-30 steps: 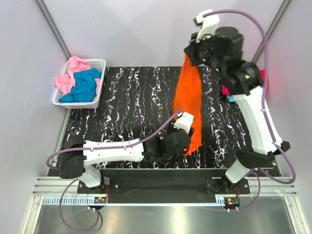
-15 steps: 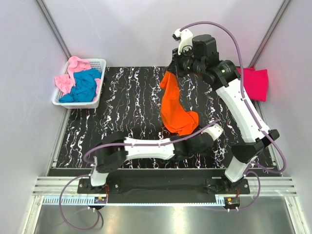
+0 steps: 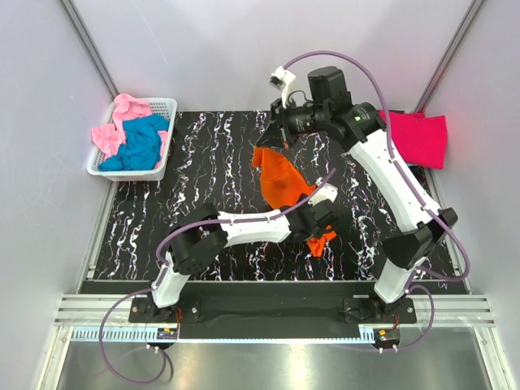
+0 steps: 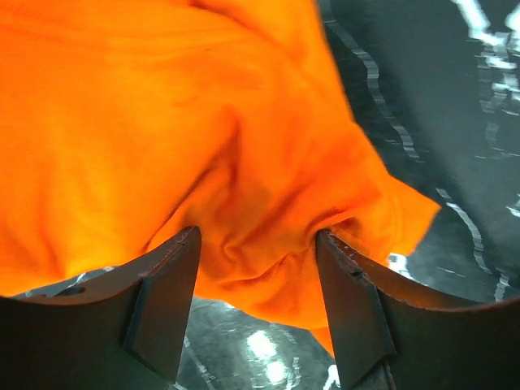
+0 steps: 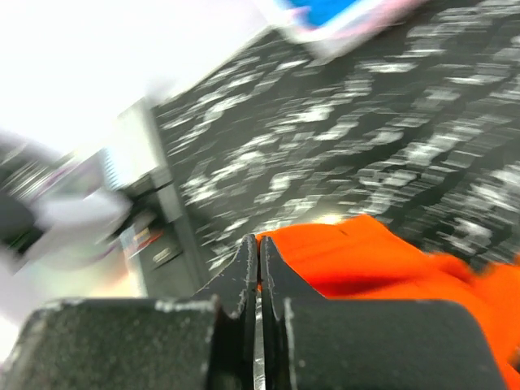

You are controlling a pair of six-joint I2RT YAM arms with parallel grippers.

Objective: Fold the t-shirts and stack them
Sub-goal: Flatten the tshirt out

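Observation:
In the top view an orange t-shirt (image 3: 280, 180) hangs bunched over the middle of the table, its lower part on the surface. My right gripper (image 3: 264, 149) is shut on the shirt's top corner; in the right wrist view the orange t-shirt (image 5: 382, 260) comes out of the pinched jaws of that gripper (image 5: 259, 240). My left gripper (image 3: 323, 223) sits low at the shirt's lower right edge. In the left wrist view this gripper (image 4: 256, 237) stands open, with a fold of the orange t-shirt (image 4: 203, 122) bulging between its fingertips. A crimson-pink t-shirt (image 3: 418, 138) lies at the far right.
A white lattice basket (image 3: 165, 160) stands at the far left corner, holding a teal blue t-shirt (image 3: 140, 146) and a light pink t-shirt (image 3: 114, 126). The black marbled table (image 3: 203, 175) is walled by grey panels on three sides.
The right arm has swung left and down with the orange shirt, which now bunches on the table instead of hanging long. The left gripper has come down at the shirt's lower edge.

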